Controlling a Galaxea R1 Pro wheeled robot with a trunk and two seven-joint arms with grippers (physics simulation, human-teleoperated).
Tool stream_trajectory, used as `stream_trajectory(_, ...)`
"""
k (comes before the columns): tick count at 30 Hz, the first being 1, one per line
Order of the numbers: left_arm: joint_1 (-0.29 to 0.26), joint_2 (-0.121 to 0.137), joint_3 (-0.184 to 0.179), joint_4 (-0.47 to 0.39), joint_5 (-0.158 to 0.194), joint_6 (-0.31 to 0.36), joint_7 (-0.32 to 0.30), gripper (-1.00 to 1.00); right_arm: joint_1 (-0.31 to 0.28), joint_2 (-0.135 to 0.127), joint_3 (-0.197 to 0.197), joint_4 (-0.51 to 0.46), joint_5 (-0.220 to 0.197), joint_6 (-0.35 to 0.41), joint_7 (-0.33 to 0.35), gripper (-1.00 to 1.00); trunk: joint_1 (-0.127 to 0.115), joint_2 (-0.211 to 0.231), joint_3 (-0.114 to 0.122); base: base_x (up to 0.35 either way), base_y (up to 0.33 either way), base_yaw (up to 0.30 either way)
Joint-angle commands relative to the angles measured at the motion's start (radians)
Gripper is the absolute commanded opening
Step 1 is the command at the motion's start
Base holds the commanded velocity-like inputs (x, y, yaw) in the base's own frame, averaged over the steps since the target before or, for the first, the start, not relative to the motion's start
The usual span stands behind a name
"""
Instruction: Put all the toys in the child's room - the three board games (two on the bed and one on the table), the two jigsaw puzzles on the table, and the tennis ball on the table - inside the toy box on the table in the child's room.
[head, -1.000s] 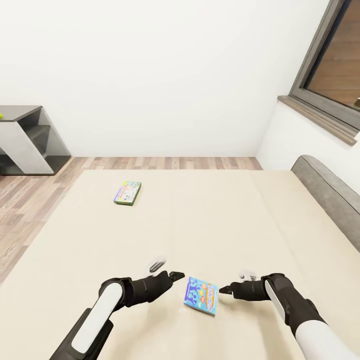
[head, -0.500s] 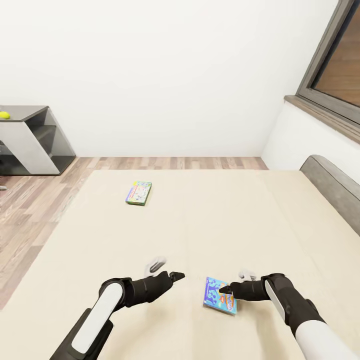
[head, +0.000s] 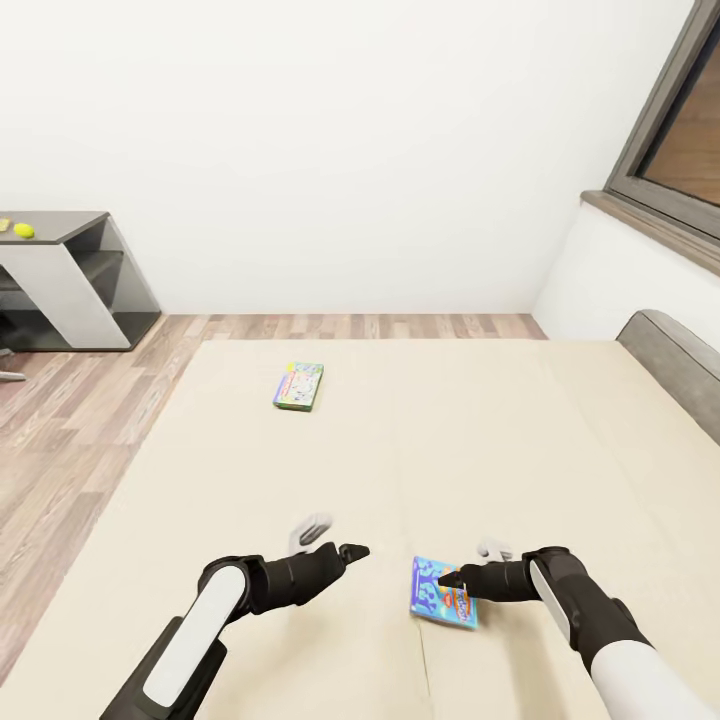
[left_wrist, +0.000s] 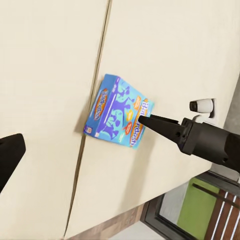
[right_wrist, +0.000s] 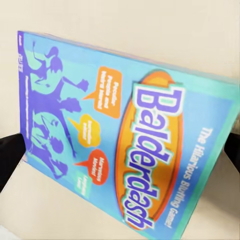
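From our head camera we see the beige bed (head: 420, 440) spread wide, with the blue Balderdash box (head: 441, 592) lying flat on its plain cover near the foot edge closest to us. Our right tool (head: 462, 579) reaches over that box's edge; whether its jaws are clenched or released we cannot tell. Our left tool (head: 352, 551) hangs beside the box, apart from it, its state also unclear. The green-edged game box (head: 298, 386) lies farther up the bed. The right wrist camera best lets us read the glossy printed lid (right_wrist: 120, 145): purple silhouettes, orange bubbles. The left wrist camera adds a seam (left_wrist: 89, 125) in the cover beneath the box.
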Motion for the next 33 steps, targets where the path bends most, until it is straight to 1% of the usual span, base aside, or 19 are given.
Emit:
stream_trajectory(1,-0.001,0.001,-0.001,-0.001,0.01,0.0,0.01,1.0,0.0,0.0,-0.003,-0.001,-0.003,0.008,0.001,1.0,0.0,0.0,-0.001,0.0,0.065,0.0)
stream_trajectory(21,-0.001,0.001,-0.001,0.002,0.009,0.0,0.01,1.0,0.0,0.0,-0.003,-0.001,-0.003,0.008,0.003,1.0,0.0,0.0,-0.001,0.0,0.02,0.0)
stream_trajectory(33,-0.001,0.001,-0.001,0.004,-0.008,0.0,0.01,1.0,0.001,0.0,-0.002,-0.001,-0.003,0.008,0.004,1.0,0.0,0.0,-0.001,0.0,0.01,0.0)
